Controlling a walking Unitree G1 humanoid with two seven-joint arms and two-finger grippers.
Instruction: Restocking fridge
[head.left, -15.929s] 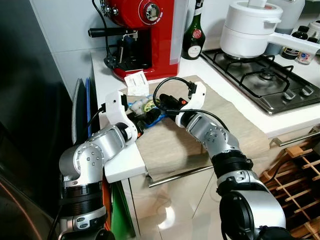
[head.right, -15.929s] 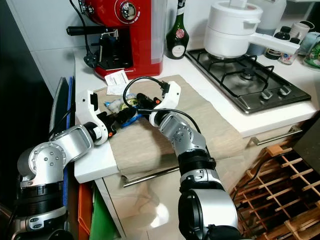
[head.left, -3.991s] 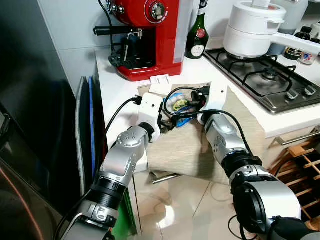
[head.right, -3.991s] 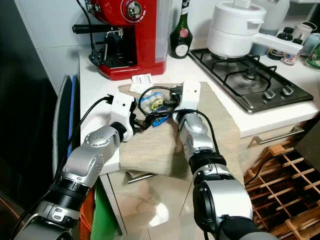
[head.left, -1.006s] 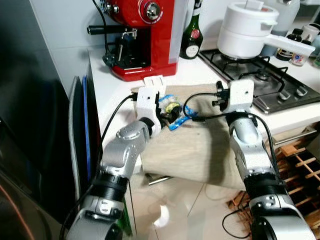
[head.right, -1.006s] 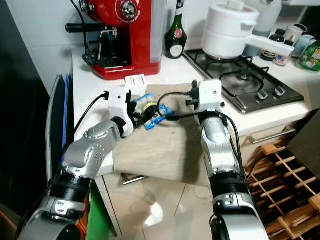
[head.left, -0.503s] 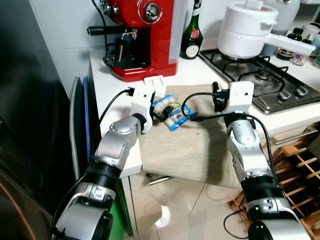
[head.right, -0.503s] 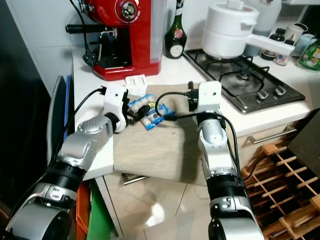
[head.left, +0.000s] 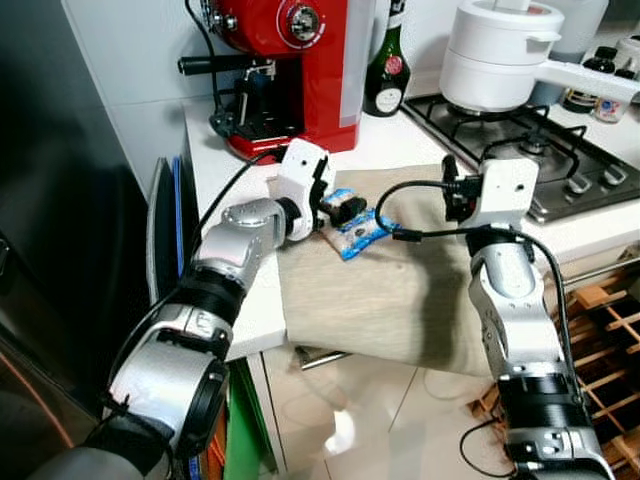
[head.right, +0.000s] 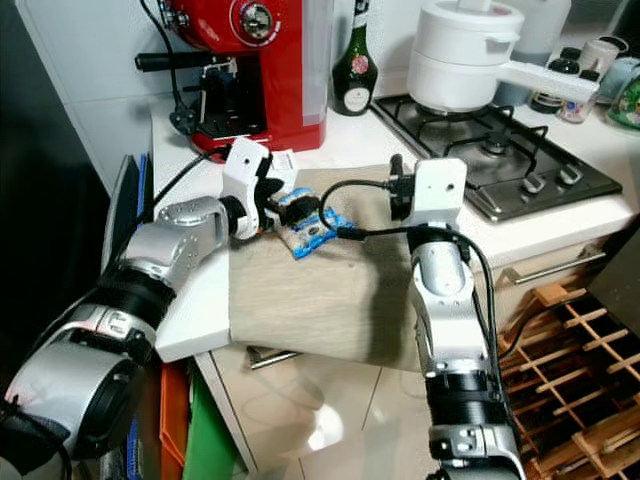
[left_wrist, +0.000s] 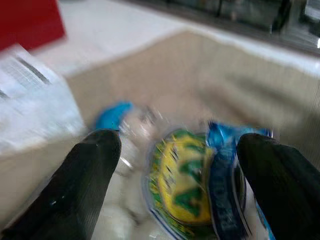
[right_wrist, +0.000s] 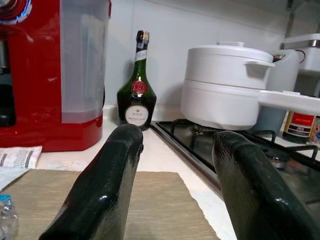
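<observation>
A blue and clear food bag (head.left: 358, 232) with a yellow-green label and white lumps inside lies on the beige mat (head.left: 400, 300) at the counter's front. My left gripper (head.left: 338, 208) reaches in from the left and is open over the bag. In the left wrist view the bag (left_wrist: 190, 185) sits between both black fingers (left_wrist: 95, 170), not gripped. My right gripper (head.left: 448, 186) hangs open above the mat to the bag's right, holding nothing. Its wrist view looks between the fingers (right_wrist: 115, 170) toward the back wall.
A red coffee machine (head.left: 290, 60), a green bottle (head.left: 385, 70) and a white pot (head.left: 500, 55) on the gas hob (head.left: 570, 165) stand behind the mat. Flat trays (head.left: 165, 230) lean beside the counter, next to the dark fridge (head.left: 50, 220). A wooden rack (head.left: 605, 320) is at lower right.
My left arm has swung round and now reaches the bag from further back and left, not holding it. The right gripper has risen off the bag and opened. The camera shifted slightly.
</observation>
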